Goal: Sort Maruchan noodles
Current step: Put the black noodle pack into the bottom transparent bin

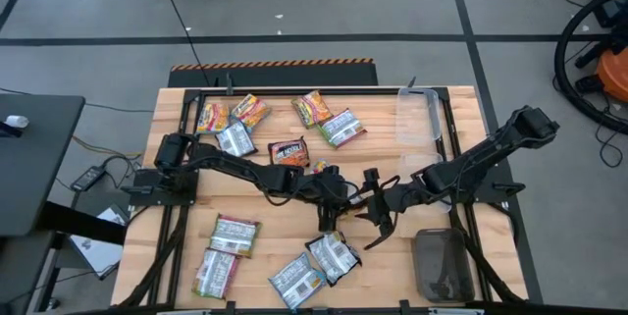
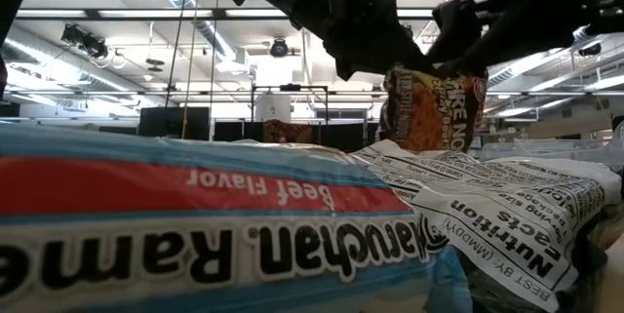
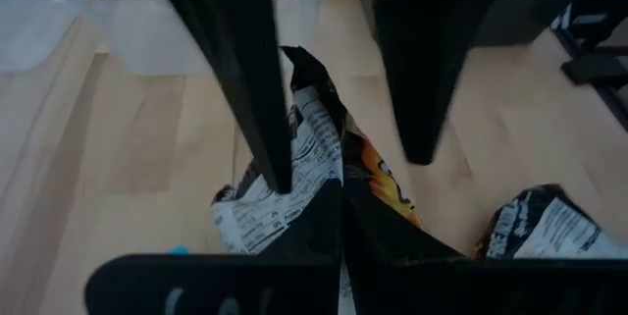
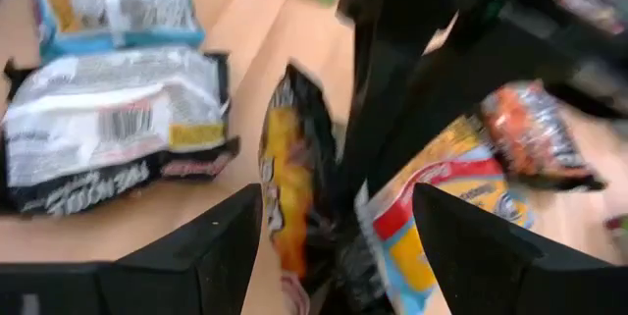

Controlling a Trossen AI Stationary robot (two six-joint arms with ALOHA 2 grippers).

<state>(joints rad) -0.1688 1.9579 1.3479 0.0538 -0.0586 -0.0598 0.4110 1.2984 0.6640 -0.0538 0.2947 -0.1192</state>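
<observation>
Both arms meet over the middle of the wooden table (image 1: pixel 446 109). The left gripper (image 1: pixel 327 219) hangs there with its fingers (image 3: pixel 253 79) pinched on a dark noodle packet (image 3: pixel 314 158) that dangles edge-down, just clear of the boards. The right gripper (image 1: pixel 378 219) sits just beside it, its fingers (image 4: pixel 211 246) spread apart, with the hanging packet showing between them.

The other noodle packets lie in two loose groups. At the far side are an orange one (image 1: pixel 248 111), a second orange one (image 1: pixel 311 107), a green-silver one (image 1: pixel 341 128), a brown-red one (image 1: pixel 288 151) and a few more at the far left. At the near side lie two green packets (image 1: pixel 234 235) on the left and two pale ones (image 1: pixel 332 256) nearer the middle.

A clear tray (image 1: pixel 419 116) stands far right, a darker tray (image 1: pixel 444 264) near right.
</observation>
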